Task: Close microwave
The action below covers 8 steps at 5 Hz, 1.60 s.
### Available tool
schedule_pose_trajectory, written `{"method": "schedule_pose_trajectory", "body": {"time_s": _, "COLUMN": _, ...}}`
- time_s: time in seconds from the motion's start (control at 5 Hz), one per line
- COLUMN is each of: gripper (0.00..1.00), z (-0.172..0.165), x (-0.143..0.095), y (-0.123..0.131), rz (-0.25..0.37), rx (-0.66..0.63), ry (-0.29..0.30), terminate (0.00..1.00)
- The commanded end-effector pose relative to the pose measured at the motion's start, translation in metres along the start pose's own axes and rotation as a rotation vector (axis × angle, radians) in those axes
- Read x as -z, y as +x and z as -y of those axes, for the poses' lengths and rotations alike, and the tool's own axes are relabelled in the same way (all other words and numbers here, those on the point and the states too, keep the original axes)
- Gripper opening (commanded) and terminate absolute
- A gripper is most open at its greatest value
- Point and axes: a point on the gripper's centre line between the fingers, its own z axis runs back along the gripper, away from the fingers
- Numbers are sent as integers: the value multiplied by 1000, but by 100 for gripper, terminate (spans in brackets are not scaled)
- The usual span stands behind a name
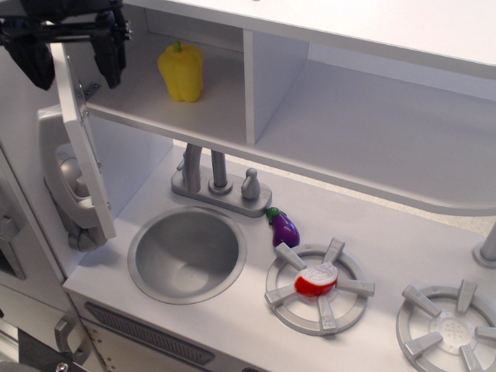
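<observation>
The black gripper hangs spread open, one finger on either side of the top edge of the microwave door, gripping nothing. The door stands swung out, running down and away below the gripper. A yellow toy pepper sits in the compartment just to the gripper's right.

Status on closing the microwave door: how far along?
Done: nothing yet; the white microwave door stands swung wide open, edge-on to the camera. In hand: the black gripper straddles the door's top edge, fingers open on either side. Left: swing the door shut over the compartment holding the yellow bell pepper.
</observation>
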Motion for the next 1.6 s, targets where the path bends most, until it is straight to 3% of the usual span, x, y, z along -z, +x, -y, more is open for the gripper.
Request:
{"method": "schedule_pose_trajectory", "body": {"time_s": 0.0, "gripper": 100, "z": 16, "x": 13, "y": 1, "rz": -2, "rx": 7, "ry": 17, "terminate": 0}}
{"method": "schedule_pose_trajectory", "body": {"time_s": 0.4, "gripper": 100, "z": 48, "x": 21, "y": 2, "rz": -27, "rx": 24, "ry": -18, "terminate": 0}}
{"method": "schedule_pose_trajectory", "body": {"time_s": 0.8, "gripper": 100, "z": 86, "x": 13, "y": 9, "rz": -24, "rx": -1, "ry": -58, "terminate": 0}}
{"method": "schedule_pose_trajectory", "body": {"time_s": 1.2, "gripper": 100, "z": 110, "x": -36, "y": -3, "rz": 36, "rx": 1, "ry": -109, "terminate": 0}}
{"method": "schedule_pose_trajectory", "body": {"time_s": 1.4, "gripper": 100, "z": 132, "x": -52, "y": -19, "rz": 9, "rx": 18, "ry": -148, "terminate": 0}}
